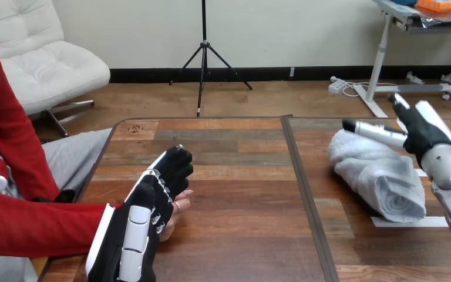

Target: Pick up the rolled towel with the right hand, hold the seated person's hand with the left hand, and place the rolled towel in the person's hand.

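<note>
A white rolled towel lies on the right half of the wooden table, its rolled end facing the front. My right hand is at the towel's far right end, open, with one straight finger reaching left over the towel's top; nothing is gripped. At the left, the person's hand rests at the table's near left, at the end of a red sleeve. My left hand lies over it with its fingers nearly straight; only the person's fingertips show beneath.
A strip of white tape marks the table under the towel's near end. A dark seam splits the table into left and right halves. The person's torso and legs sit close against the table's left edge.
</note>
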Motion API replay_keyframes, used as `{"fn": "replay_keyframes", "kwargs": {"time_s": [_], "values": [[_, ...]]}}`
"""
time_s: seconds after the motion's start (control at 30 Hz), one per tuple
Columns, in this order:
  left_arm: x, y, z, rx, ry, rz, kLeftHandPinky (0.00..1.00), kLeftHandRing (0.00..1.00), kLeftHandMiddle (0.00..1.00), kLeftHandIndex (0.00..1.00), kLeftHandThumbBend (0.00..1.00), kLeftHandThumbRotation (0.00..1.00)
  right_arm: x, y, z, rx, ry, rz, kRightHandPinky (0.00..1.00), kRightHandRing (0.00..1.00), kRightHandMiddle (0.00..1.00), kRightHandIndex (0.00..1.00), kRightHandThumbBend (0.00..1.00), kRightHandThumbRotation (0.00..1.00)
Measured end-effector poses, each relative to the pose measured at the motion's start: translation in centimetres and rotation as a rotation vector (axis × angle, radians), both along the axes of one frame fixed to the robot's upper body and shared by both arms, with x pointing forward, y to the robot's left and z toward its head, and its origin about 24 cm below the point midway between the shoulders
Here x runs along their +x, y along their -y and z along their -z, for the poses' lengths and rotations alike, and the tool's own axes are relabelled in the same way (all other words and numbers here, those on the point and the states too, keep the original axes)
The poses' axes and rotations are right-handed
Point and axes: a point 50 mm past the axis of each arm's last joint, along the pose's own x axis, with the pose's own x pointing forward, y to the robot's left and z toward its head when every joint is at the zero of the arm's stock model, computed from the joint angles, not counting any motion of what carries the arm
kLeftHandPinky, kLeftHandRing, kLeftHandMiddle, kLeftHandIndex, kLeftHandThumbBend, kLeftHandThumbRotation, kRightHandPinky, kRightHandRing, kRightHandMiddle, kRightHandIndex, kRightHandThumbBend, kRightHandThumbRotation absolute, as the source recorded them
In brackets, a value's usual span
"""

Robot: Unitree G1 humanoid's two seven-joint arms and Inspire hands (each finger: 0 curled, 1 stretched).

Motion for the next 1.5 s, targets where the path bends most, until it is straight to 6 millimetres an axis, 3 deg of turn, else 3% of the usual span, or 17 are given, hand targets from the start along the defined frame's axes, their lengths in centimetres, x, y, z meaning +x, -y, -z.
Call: {"fn": "replay_keyframes", "kwargs": {"time_s": [0.83, 1.2, 1.5], "values": [[0.00, -0.12, 0.02, -0.016, -0.003, 0.003, 0.94, 0.90, 0.87, 0.81, 0.66, 1.00, -0.17, 0.02, 0.44, -0.048, -0.032, -0.004, 0.86, 0.98, 1.00, 1.00, 1.00, 0.38], [0.01, -0.12, 0.06, -0.015, -0.008, 0.004, 0.94, 0.91, 0.87, 0.80, 0.66, 1.00, -0.17, -0.03, 0.47, -0.056, -0.035, -0.007, 0.87, 0.98, 1.00, 1.00, 1.00, 0.37], [0.02, -0.11, 0.07, -0.015, -0.009, 0.006, 0.95, 0.91, 0.87, 0.80, 0.66, 1.00, -0.27, -0.09, 0.85, -0.113, -0.080, -0.013, 0.89, 1.00, 1.00, 1.00, 1.00, 0.41]]}}
